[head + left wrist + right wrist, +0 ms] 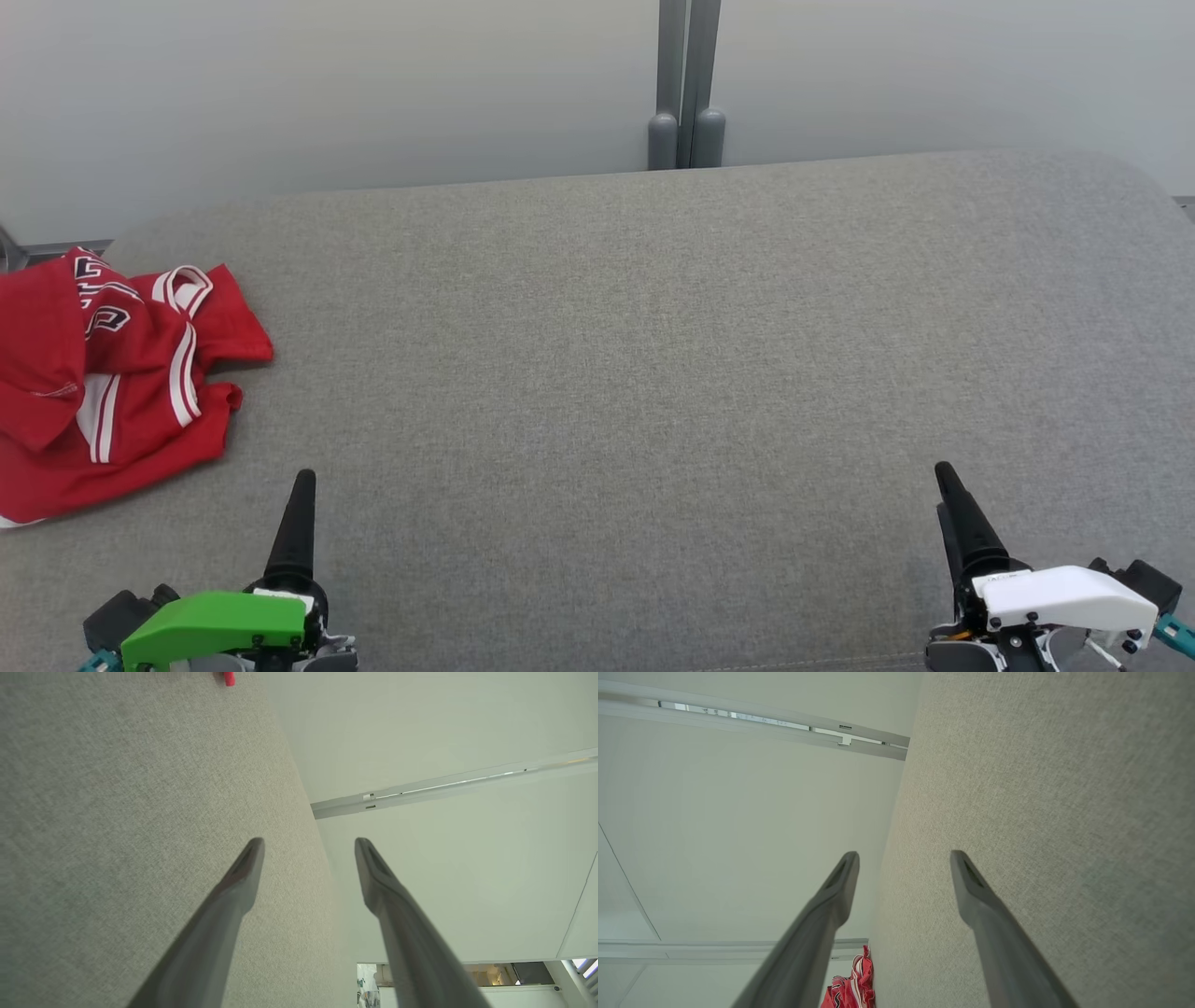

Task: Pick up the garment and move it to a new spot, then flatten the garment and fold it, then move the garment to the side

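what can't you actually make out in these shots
- Garment, head view: its left part is cut off by the picture's left edge. Crumpling hides its full shape and breaks up the lettering, so it cannot be read.
- Garment, left wrist view: a red speck at the top edge, too small and too cut off to tell anything.
- Garment, right wrist view: a small bunched piece, cut off by the bottom edge.

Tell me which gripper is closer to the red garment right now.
Left. In the head view the left gripper sits to the lower right of the crumpled red garment, apart from it; the right gripper is far across the grey surface at the lower right.
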Motion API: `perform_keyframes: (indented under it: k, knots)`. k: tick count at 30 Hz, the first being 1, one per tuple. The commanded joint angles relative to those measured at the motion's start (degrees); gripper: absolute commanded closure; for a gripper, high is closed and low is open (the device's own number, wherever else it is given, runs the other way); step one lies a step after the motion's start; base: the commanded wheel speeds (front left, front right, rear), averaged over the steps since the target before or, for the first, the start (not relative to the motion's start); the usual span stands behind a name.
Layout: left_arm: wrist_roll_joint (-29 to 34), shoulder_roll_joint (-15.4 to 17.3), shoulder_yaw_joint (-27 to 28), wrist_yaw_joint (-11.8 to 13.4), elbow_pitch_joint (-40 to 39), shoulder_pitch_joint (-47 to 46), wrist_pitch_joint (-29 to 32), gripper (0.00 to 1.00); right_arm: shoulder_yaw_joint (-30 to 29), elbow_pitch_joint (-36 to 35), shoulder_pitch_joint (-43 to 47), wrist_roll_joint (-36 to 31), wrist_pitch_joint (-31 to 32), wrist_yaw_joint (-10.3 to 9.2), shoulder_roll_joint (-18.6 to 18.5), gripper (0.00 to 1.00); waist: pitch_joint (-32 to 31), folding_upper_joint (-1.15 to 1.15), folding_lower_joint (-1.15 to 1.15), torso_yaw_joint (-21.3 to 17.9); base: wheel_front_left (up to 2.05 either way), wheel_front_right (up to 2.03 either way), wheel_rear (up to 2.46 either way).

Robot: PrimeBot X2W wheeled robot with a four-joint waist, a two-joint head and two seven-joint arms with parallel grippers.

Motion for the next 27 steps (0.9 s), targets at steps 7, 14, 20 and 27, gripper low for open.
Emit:
perform_keyframes:
  k: [7,14,20,27]
  knots:
    - [9.2,0.6,-1.0,0.9,-1.9,0.5,-2.1,0.0,1.7,1.3,-2.6,-9.6,-1.6,0.02,-0.5,0.0,-0.4,0.0,0.0,0.0,0.0,0.0,0.0]
    - [16.2,1.1,-2.0,1.2,-2.2,1.3,-3.7,0.0,2.0,1.6,-3.0,-18.6,-0.9,0.02,-0.5,0.0,-0.8,0.0,0.0,0.0,0.0,0.0,0.0]
    - [22.4,1.7,-3.0,1.6,-2.5,1.9,-5.0,0.0,1.8,0.6,-2.9,-25.6,-0.1,0.03,-0.6,0.0,-1.2,0.0,0.0,0.1,0.0,0.0,0.0]
    - [28.7,2.2,-4.3,2.2,-2.7,2.7,-6.4,0.0,2.1,-1.1,-2.3,-32.8,0.5,0.03,-0.6,0.0,-1.7,0.0,0.0,0.1,0.0,0.0,0.0]
